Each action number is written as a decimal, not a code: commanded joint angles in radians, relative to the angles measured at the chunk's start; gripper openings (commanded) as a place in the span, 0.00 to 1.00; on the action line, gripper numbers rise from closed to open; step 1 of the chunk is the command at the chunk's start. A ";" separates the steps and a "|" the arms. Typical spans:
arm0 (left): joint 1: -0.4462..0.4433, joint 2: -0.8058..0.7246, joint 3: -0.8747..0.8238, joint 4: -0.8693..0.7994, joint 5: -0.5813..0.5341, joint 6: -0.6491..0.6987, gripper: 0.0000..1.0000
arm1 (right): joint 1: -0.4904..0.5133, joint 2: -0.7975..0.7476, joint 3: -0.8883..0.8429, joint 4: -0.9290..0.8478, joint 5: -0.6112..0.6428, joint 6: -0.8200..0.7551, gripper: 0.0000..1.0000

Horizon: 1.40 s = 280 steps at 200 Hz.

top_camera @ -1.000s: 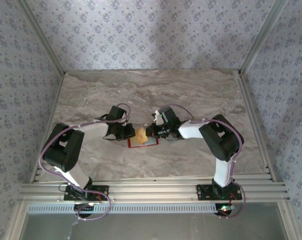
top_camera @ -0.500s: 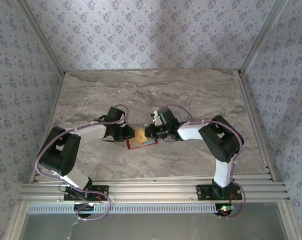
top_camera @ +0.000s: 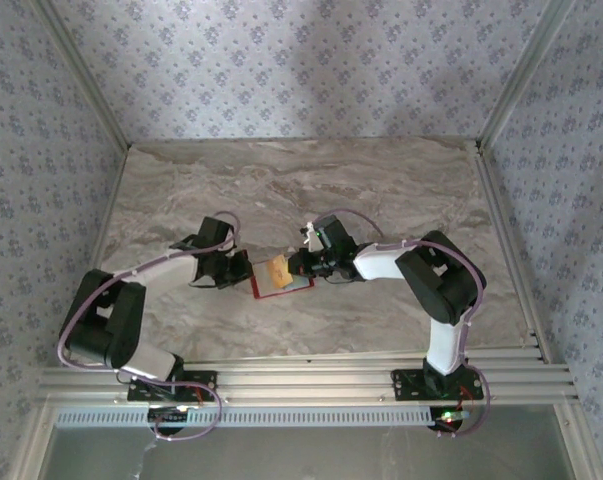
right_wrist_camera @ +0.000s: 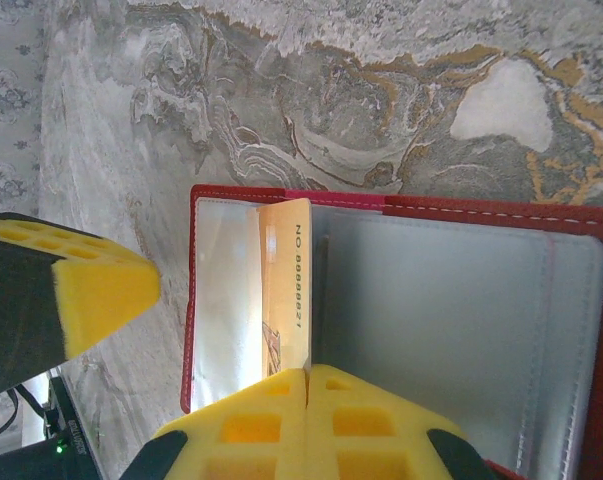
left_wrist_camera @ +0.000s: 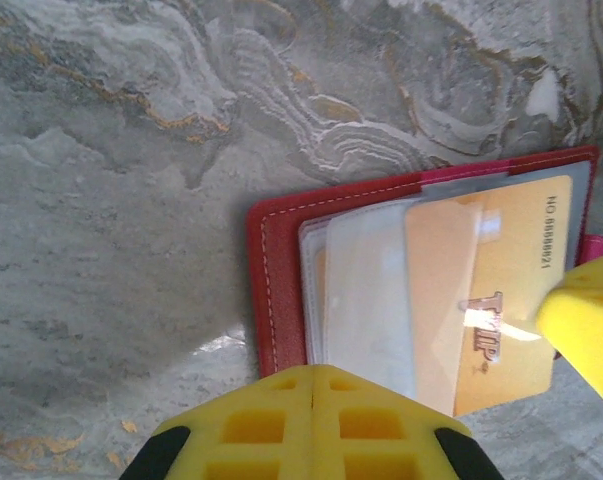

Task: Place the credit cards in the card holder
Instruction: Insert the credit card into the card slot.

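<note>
On the veined marble desk (top_camera: 381,190) the stitched red card holder (right_wrist_camera: 451,320) lies open. The right claw (right_wrist_camera: 308,385) pinches a thin tan credit card (right_wrist_camera: 286,290) over its glossy sleeves; the left claw (left_wrist_camera: 313,400) sits clenched alongside.

I see the holder (left_wrist_camera: 279,285) open on the marble (left_wrist_camera: 101,200), a card (left_wrist_camera: 516,280) among its clear sleeves (left_wrist_camera: 366,290), my left gripper (left_wrist_camera: 311,385) closed just beside it.

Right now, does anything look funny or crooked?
Yes. The credit card tilts up out of the open card holder instead of lying flat in a sleeve, its near end pinched in the right gripper.
</note>
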 commanded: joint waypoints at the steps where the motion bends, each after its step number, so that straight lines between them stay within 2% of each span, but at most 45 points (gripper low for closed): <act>1: -0.002 0.046 -0.011 0.009 0.008 0.004 0.00 | 0.010 0.029 0.023 -0.033 0.003 0.001 0.00; 51: -0.023 0.130 0.000 0.043 0.024 0.002 0.00 | 0.021 0.049 0.030 -0.006 -0.013 0.021 0.00; 106: -0.031 0.137 0.005 0.039 0.017 0.004 0.00 | 0.042 0.063 0.035 0.041 -0.016 0.061 0.00; 163: -0.039 0.143 0.009 0.037 0.015 0.004 0.00 | 0.084 0.057 0.005 0.138 0.043 0.133 0.00; 208: -0.038 0.139 0.012 0.027 0.003 0.010 0.00 | 0.100 0.058 0.006 0.121 0.061 0.131 0.00; 236: -0.037 0.136 0.013 0.023 -0.003 0.013 0.00 | 0.108 0.040 0.000 0.068 0.078 0.102 0.05; 280: -0.037 0.144 0.018 0.022 -0.006 0.017 0.00 | 0.115 0.003 0.001 -0.024 0.122 0.077 0.18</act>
